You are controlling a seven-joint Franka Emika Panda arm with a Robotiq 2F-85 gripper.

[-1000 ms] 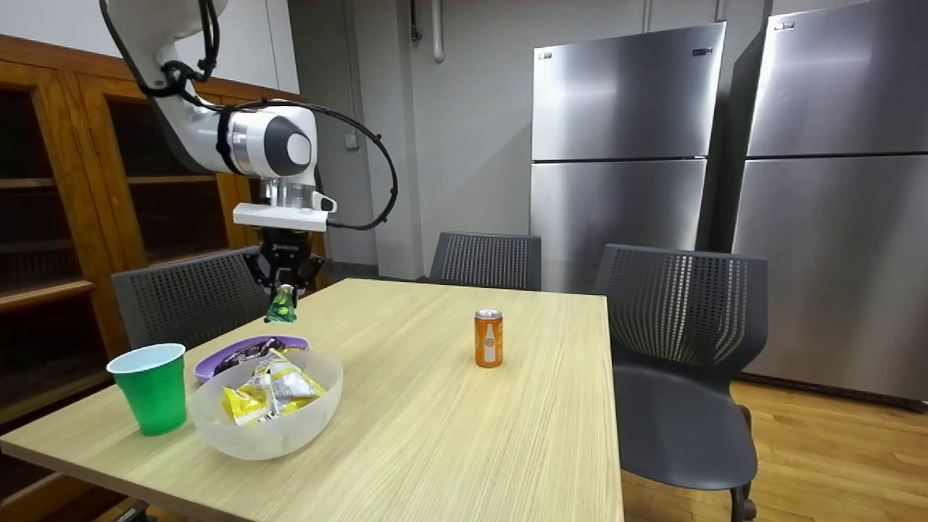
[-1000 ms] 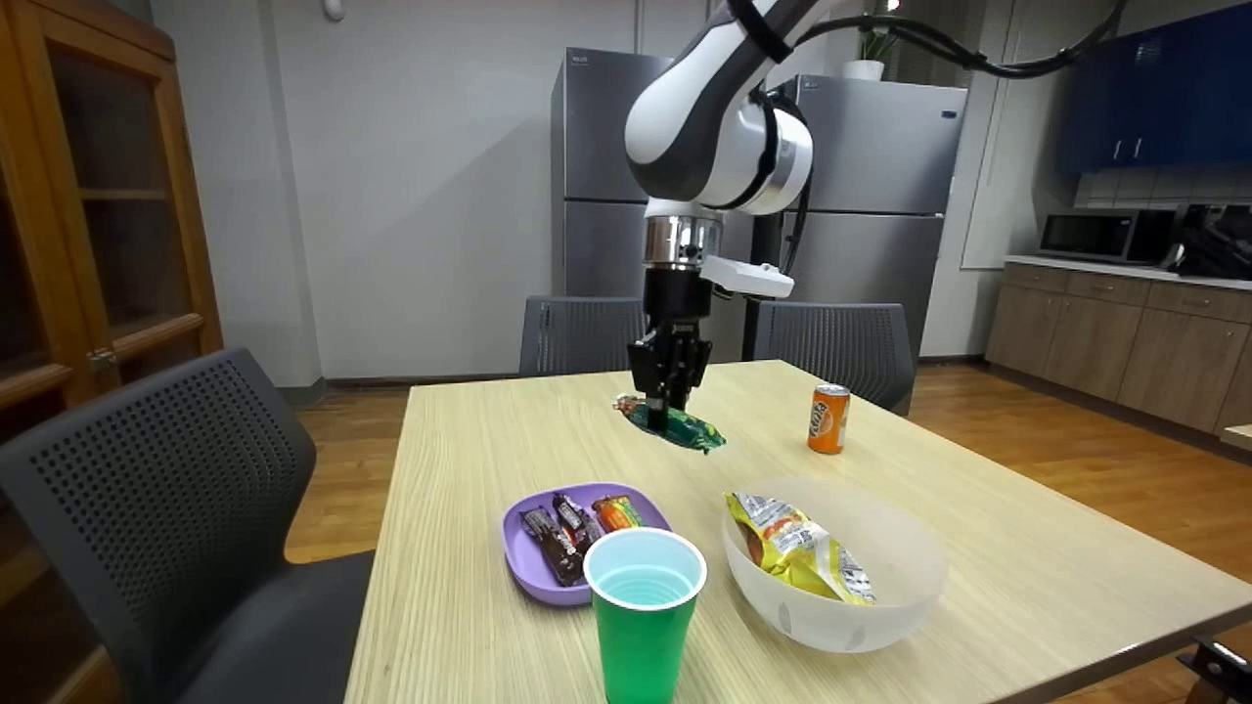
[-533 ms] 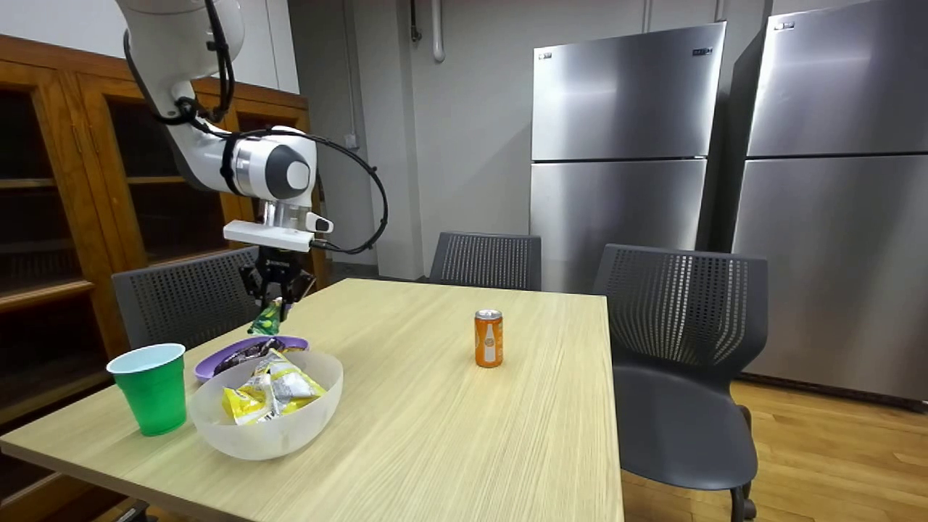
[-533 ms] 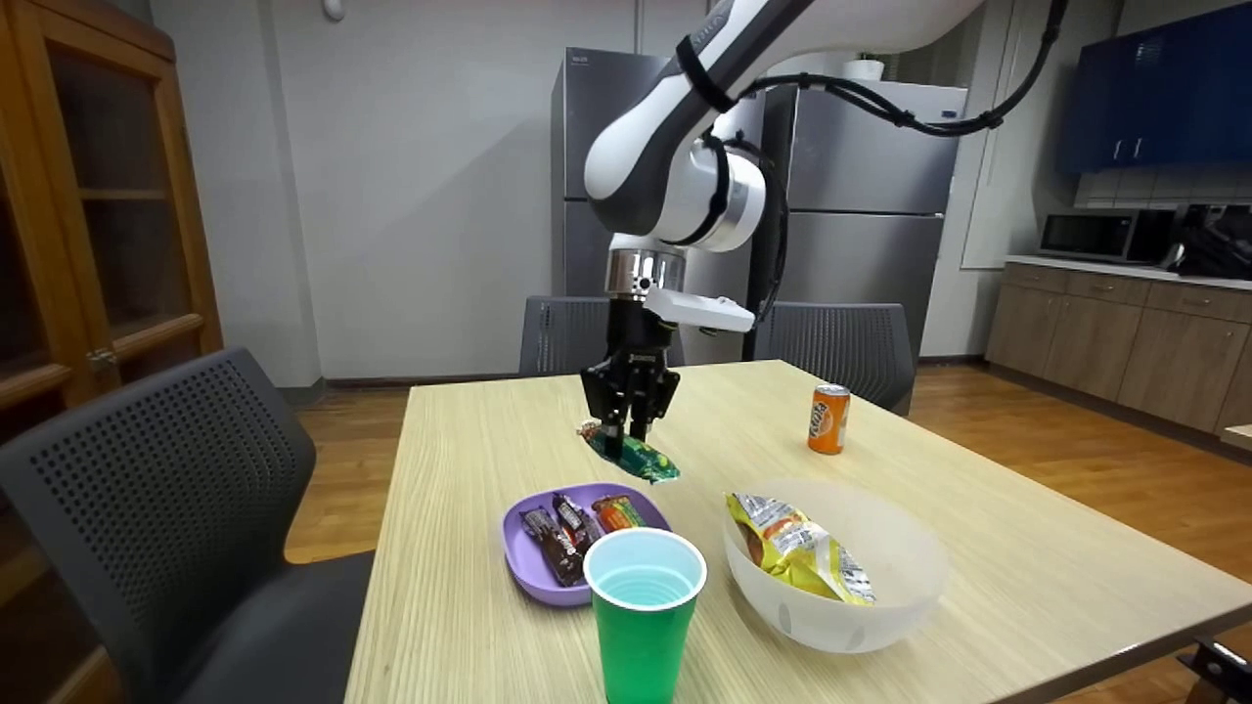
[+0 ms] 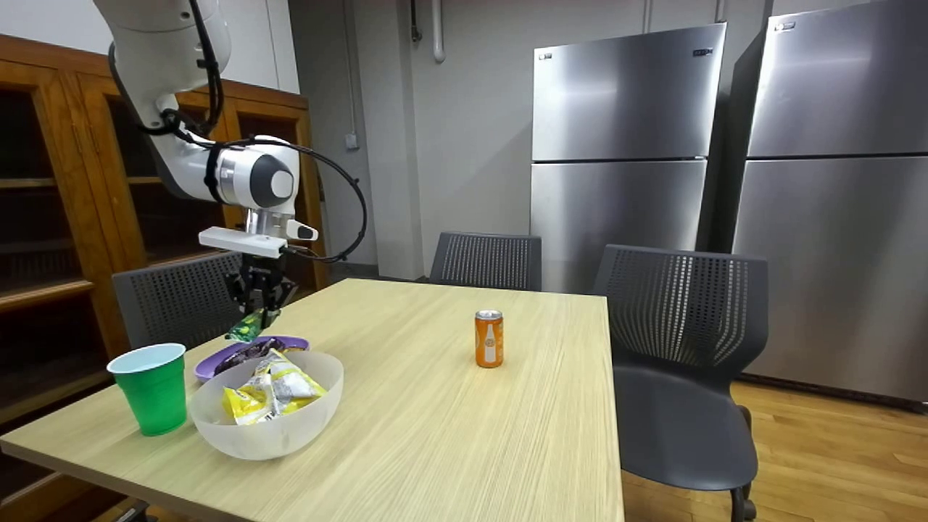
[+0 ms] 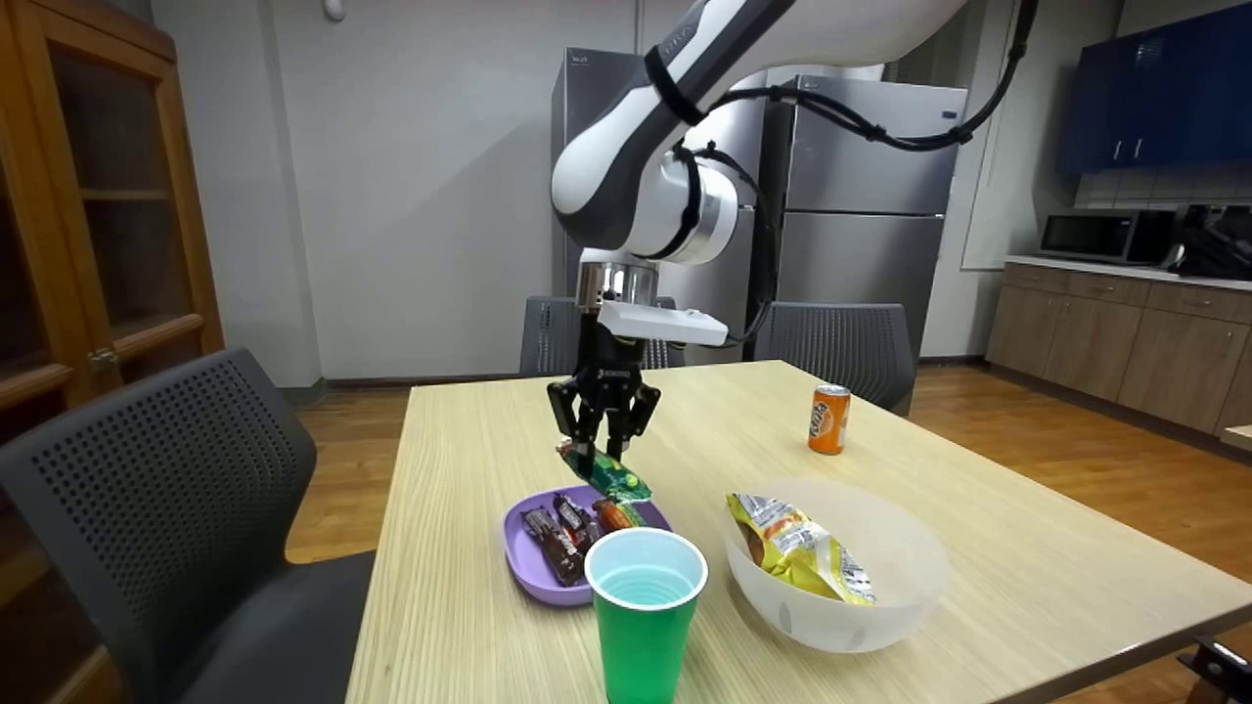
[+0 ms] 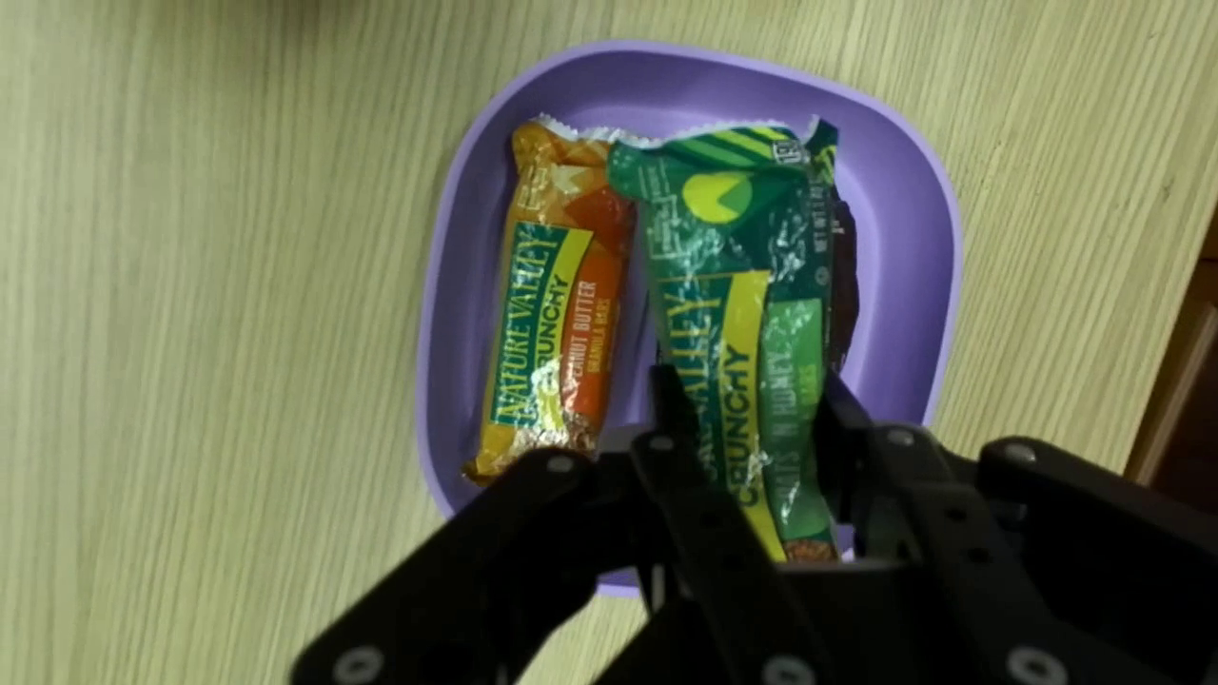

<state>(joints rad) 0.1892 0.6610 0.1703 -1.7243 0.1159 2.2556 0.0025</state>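
Set before a grey wall [image 6: 421, 196], with steel refrigerators [image 5: 616, 210] at the back, dark mesh-backed chairs [image 5: 681, 304] around and, at the left edge of both exterior views, a glass-fronted wooden cabinet [image 5: 76, 167]. Laid out on a pale wood worktop [image 5: 471, 413]. Grasping, clenched from both sides with the tool [image 7: 747, 395], a green granola bar [image 7: 737, 323], slanting downward in both exterior views. Held just above a purple tray [image 7: 899, 238], hiding part of it in the wrist view; cannot tell whether touching anything below. Stocked, inside that tray, with an orange granola bar [image 7: 561, 314], left of the green granola bar in the wrist view, and with dark-wrapped bars [image 6: 553, 548], mostly hidden behind the green granola bar there. Flanked, near the tray, by an upright green cup [image 6: 646, 626] and a frosted bowl [image 6: 841, 631] with yellow-and-silver packets [image 5: 264, 395] inside. Topped farther along, well apart from the bowl, with an upright orange can [image 5: 489, 339]. Bordered beyond, in an exterior view, by a microwave [image 6: 1086, 235] and blue cupboards [image 6: 1164, 98].
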